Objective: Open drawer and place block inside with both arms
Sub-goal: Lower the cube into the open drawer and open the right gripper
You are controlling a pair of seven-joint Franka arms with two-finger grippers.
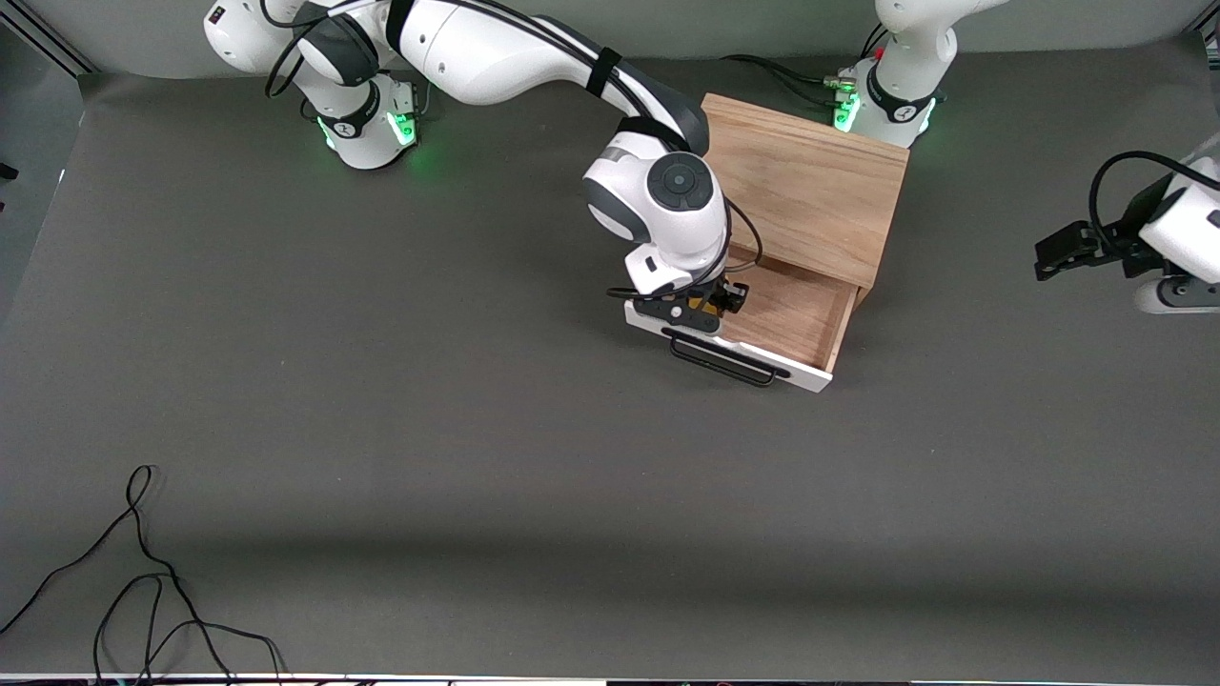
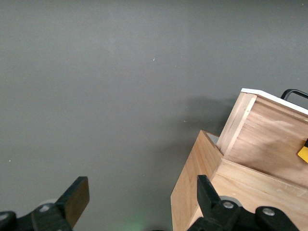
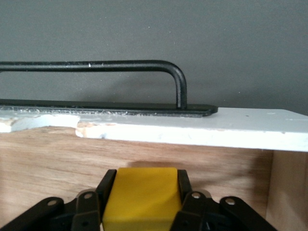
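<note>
The drawer [image 1: 796, 314] stands pulled out of the light-oak box [image 1: 810, 186], its white front panel and black bar handle [image 1: 721, 362] toward the front camera. My right gripper [image 1: 710, 303] is down inside the drawer at the end toward the right arm, just inside the front panel. It is shut on the yellow block [image 3: 142, 195], and the panel [image 3: 192, 130] and handle [image 3: 120, 65] show close ahead of it. My left gripper [image 1: 1058, 255] is open and empty, waiting over the table at the left arm's end. The left wrist view shows the drawer [image 2: 269, 139] and a corner of the block [image 2: 303, 153].
A black cable [image 1: 143, 581] lies looped on the mat near the front camera at the right arm's end. The oak box stands close to the left arm's base [image 1: 886, 105]. The grey mat [image 1: 477, 429] covers the table.
</note>
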